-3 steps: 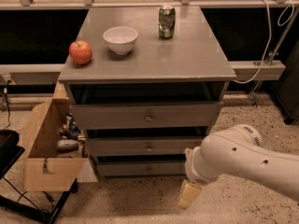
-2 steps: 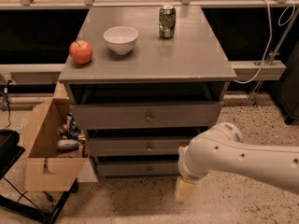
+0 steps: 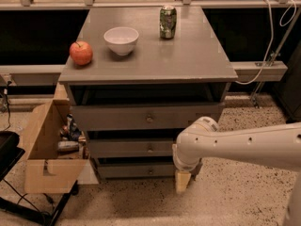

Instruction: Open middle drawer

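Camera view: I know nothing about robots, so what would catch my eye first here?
The big white arm reaching in from the right stands out first. Its tool hangs low near the floor in front of the grey cabinet, below and right of the middle drawer knob. Next comes the red apple at the cabinet top's left edge, with a white bowl and a green can further right.

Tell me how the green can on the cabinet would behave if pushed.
The can stands upright and narrow, so a high push would likely tip it, then roll. It probably slides easily on the smooth cabinet top. The claw hangs low before the lowest drawer.
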Motion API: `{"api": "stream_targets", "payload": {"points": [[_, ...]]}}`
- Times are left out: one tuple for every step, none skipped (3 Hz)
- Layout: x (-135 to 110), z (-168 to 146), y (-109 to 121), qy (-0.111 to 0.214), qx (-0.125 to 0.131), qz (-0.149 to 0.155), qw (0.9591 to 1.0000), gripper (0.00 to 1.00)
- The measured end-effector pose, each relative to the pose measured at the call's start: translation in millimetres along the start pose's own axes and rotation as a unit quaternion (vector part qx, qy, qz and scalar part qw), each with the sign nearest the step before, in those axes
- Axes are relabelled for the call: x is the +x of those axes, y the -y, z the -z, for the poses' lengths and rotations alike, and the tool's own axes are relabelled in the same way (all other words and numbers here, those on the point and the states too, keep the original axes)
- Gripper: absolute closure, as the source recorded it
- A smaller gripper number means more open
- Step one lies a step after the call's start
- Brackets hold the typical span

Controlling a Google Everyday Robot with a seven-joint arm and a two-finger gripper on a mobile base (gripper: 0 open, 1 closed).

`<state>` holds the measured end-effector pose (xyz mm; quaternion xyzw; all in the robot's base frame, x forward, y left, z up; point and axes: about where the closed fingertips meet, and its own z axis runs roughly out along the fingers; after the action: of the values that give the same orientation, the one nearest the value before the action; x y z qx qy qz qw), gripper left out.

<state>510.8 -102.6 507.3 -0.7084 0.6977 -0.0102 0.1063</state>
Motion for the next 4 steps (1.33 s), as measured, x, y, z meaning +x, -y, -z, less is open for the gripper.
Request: {"api": "stream_targets", "payload": {"points": [[10.7,-20.6,36.2,-0.025,0.015,0.03,0.9991,0.0],[20.5,-35.5,61.0,-0.027,0.03,0.028,0.9988,0.0],[28.9,-49.6,87.3,0.007,0.061,0.001,0.9981,0.0],[34.8,-67.7,106.6,0.032,0.084,-0.029,0.9955,0.0]]}}
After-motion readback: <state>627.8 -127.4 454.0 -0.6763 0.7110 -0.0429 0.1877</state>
